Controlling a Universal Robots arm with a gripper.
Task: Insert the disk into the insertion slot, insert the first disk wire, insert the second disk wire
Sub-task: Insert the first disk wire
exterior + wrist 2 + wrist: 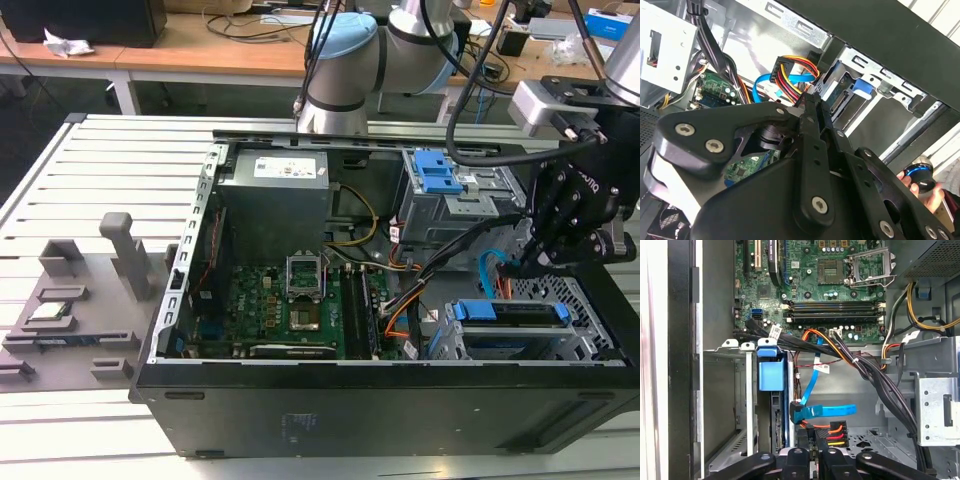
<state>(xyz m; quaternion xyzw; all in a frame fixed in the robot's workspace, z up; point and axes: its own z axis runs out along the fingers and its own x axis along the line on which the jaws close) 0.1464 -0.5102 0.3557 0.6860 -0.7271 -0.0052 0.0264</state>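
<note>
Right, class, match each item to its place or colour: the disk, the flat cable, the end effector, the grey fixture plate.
Items:
1 the disk
2 flat cable
3 end effector
4 grey fixture plate

Descriptions:
a outside the computer case, on the exterior view's left
b bright blue
c seated in the insertion slot
d beside the red, yellow and orange wires

Pairs: 1-c, 2-b, 3-d, 4-a

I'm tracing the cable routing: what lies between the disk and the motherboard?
In the first wrist view, a bundle of black cables crosses the stretch between the disk, seated in its blue carrier, and the motherboard.
</note>
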